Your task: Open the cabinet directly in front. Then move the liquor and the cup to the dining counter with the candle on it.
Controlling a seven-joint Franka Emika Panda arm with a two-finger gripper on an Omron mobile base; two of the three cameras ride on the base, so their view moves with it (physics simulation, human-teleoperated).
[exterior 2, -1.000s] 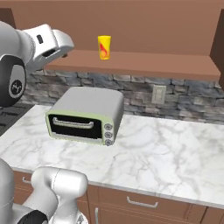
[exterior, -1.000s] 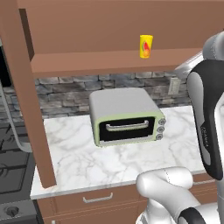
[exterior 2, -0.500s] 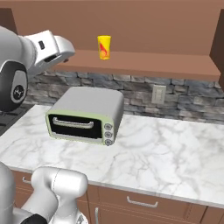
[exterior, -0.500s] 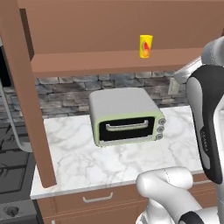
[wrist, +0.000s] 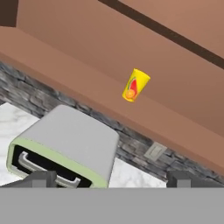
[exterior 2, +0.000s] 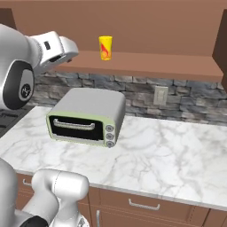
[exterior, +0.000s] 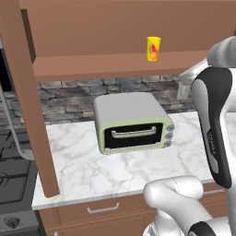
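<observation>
1. The cabinet stands open: its door is swung out edge-on at the left of the left base view, so the inside and its bottom board are bare to the arm. That step looks done.
2. The cup stands upright on the cabinet's bottom board, about midway back and near the middle of its length. Standing alone about midway back, it seems an easy first pick with some reach into the box.
3. I cannot see the liquor bottle on this board.
4. The gripper has its fingers spread wide apart and holds nothing. In the hand view the cup sits above and just right of the midline between the tips, well apart from them. That aim suggests the hand is lining up on it, not yet reaching.
5. In the right base view the white wrist hangs left of the cup, at about the height of the board.
6. The toaster oven sits on the worktop toward its back edge, under the cabinet and below the approach path.
</observation>
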